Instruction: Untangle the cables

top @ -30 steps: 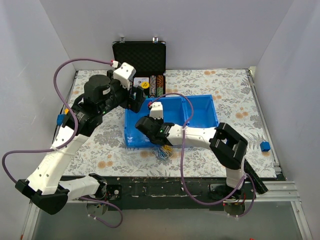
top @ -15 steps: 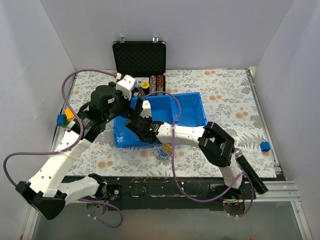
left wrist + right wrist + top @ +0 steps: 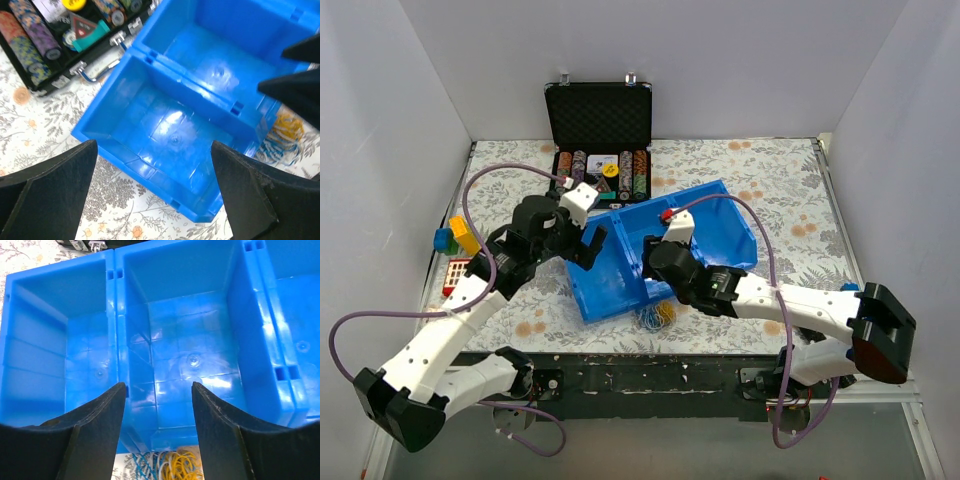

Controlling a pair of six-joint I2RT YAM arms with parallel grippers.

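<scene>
Nearest me, the cables are a small clump on the bench, hard against the blue tray's near wall. Can't tell if any loop is tucked under it. My right jaws hang just above and beyond the clump, over the empty tray. They're part-open and hold nothing. My left jaws are spread wide over the tray's left end, also empty. Furthest back is the open poker chip case.

Risks:
- The right jaws sit over the tray, not the clump. Going straight down would hit the tray wall or floor and shove the tray onto the loops.
- Closing on the whole clump would lift it as one knot, with nothing separated.
- The loops are thin and springy, so I judge they could slip or flick out of a pinch.
- Both arms crowd the same tray, so a reach across could knock them together.

Views:
- Right wrist picks out yellow, blue and white strands at the bottom of the frame, between my fingers.
- Left wrist shows the clump past the tray's far side, beside the dark tips of the right jaws.
- Only the top view shows both arms' layout.
</scene>
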